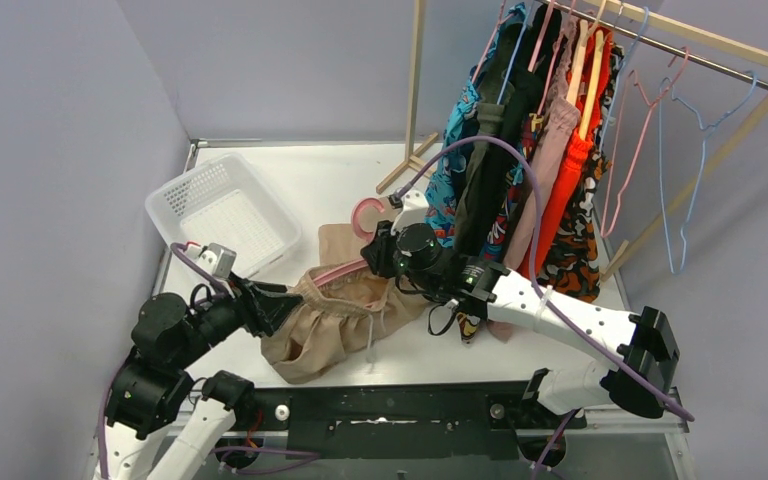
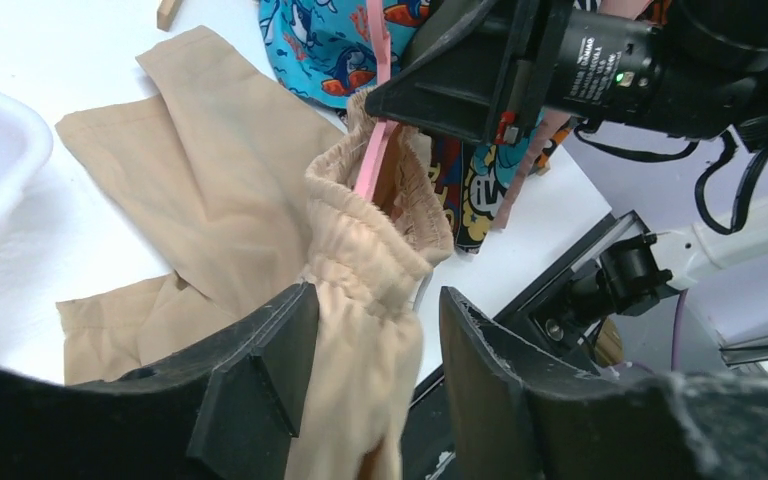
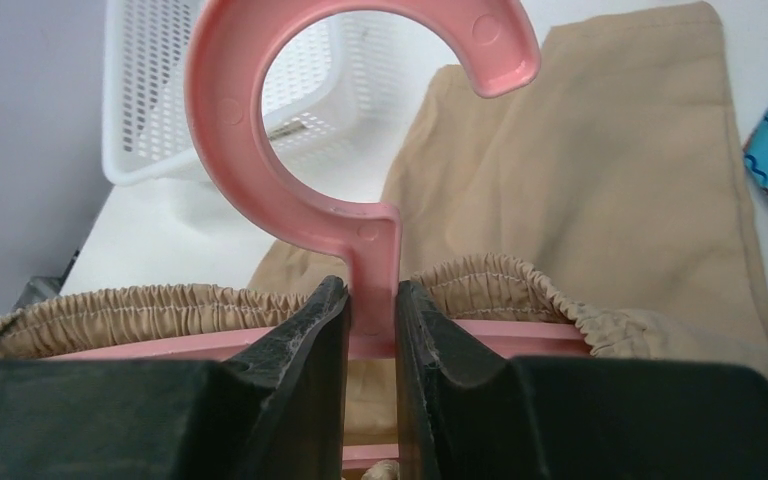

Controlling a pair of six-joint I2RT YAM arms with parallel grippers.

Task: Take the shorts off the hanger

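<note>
Tan shorts [image 1: 330,320] lie rumpled on the white table, their elastic waistband still stretched over a pink hanger [image 1: 365,215]. My right gripper [image 3: 370,295] is shut on the hanger [image 3: 230,130] at its neck, just below the hook, with the waistband [image 3: 600,190] bunched on both sides. At the left end of the waistband, my left gripper [image 2: 375,305] has its jaws apart. The gathered tan cloth [image 2: 360,260] rests against the left finger, and a gap shows at the right finger. The pink bar [image 2: 372,160] runs inside the waistband.
A white mesh basket [image 1: 175,195] stands at the back left of the table. A wooden rack [image 1: 720,45] at the back right carries several more shorts [image 1: 530,150] and a few bare wire hangers [image 1: 650,130]. The right arm reaches across in front of them.
</note>
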